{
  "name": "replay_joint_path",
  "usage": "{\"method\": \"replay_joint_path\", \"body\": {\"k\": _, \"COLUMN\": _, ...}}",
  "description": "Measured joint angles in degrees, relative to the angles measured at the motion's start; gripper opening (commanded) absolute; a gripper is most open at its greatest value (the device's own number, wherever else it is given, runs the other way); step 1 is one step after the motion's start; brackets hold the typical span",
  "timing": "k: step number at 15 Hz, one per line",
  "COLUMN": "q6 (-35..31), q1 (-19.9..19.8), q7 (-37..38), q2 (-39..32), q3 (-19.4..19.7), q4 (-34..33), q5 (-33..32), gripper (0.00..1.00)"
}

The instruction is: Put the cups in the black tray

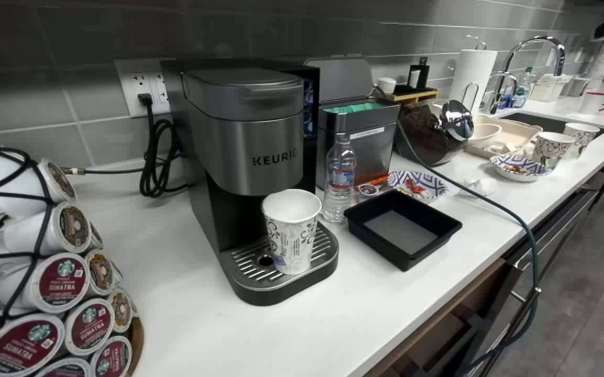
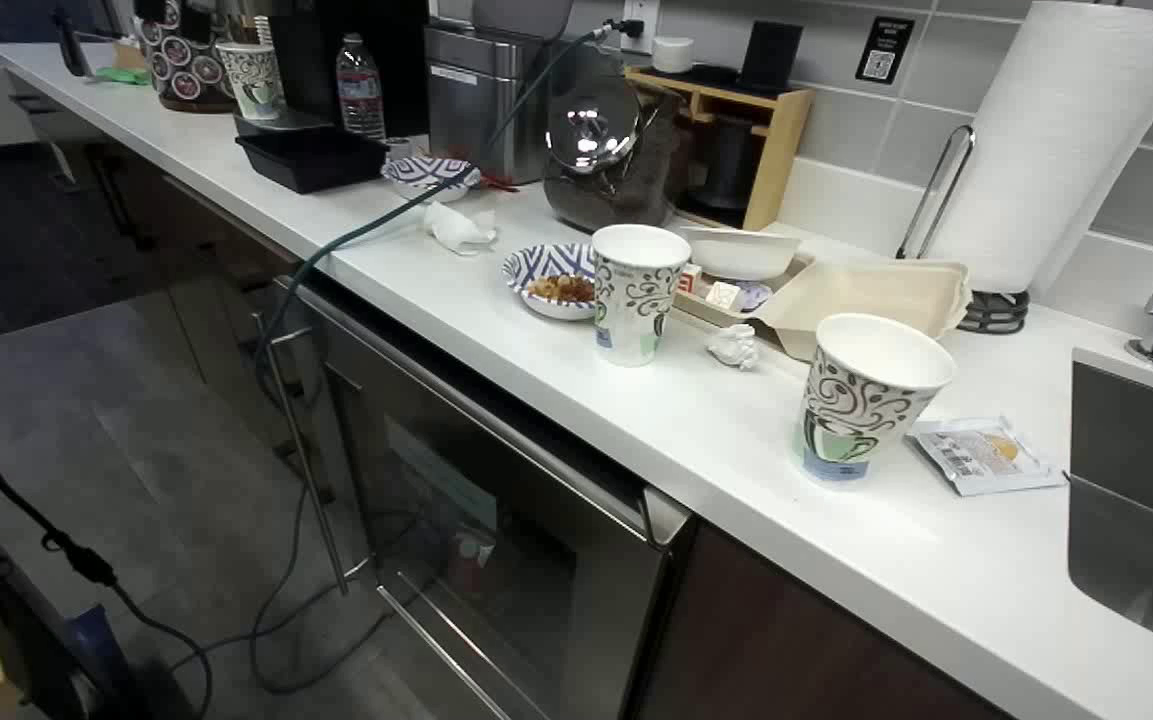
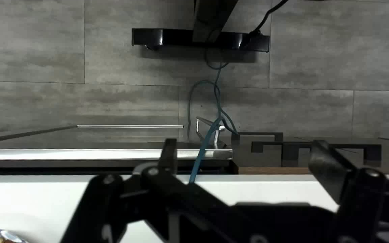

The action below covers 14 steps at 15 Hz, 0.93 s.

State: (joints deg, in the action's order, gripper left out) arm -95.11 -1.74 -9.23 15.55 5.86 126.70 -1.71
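One cup (image 1: 292, 233) on KEURIG machine (image 1: 246, 157) | black tray (image 1: 402, 230) beside | pods (image 1: 61, 283): SUMATRA

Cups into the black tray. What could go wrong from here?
Snag: the teal cable crosses the counter between the black tray and the two cups nearest the sink; a carry might catch it.

Tip: the plastic bottle stands close to that tray and the cup on the drip tray; the open gripper might clip it.
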Motion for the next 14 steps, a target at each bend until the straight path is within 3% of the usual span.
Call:
{"method": "replay_joint_path", "body": {"k": 11, "q6": 0.0, "q1": 0.0, "q7": 0.1, "q2": 0.0, "q3": -0.2, "q4": 0.0, "q5": 0.4, "gripper": 1.0}}
{"method": "replay_joint_path", "body": {"k": 14, "q6": 0.0, "q1": 1.1, "q7": 2.0, "q2": 0.0, "q3": -2.1, "q4": -0.2, "q5": 5.4, "gripper": 1.0}}
